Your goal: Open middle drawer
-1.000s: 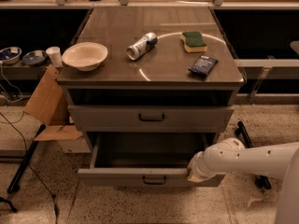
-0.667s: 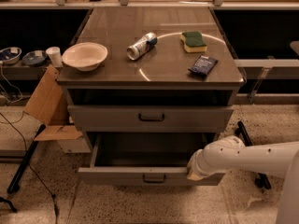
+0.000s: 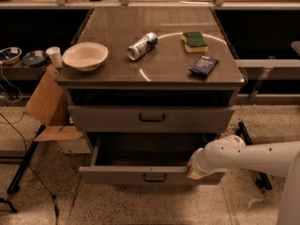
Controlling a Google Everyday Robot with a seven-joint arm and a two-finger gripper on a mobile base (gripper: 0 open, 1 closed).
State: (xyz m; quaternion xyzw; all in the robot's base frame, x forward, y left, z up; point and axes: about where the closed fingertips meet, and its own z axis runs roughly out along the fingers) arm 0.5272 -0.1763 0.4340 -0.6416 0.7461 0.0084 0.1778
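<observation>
1. The grey cabinet fills the middle of the camera view. Its flat top carries several small things.
2. The robot's white arm reaches in from the right edge, low down, and runs leftward to the cabinet's lower front.
3. The middle drawer stands open below the upper drawer, projecting from the cabinet toward the camera.
   - Its long axis runs left to right, parallel to the cabinet's front edge.
   - Its front panel faces the camera and its deep tray opens upward, dark inside.
   - A small dark bar handle sits centred on the panel, lying level along that same axis.
4. The upper drawer sits flush in the cabinet, directly above the open tray.
5. A cardboard box with open flaps leans at the cabinet's left side.
6. A pale bowl rests upright near the top's left edge.
7. A green sponge lies toward the back right of the top.
8. A silver can lies on its side near the centre, between bowl and sponge.
9. A dark packet lies flat in front of the sponge.
10. The gripper is at the top edge of the middle drawer's front panel, right of the handle. Whether it is open or closed cannot be told.
</observation>
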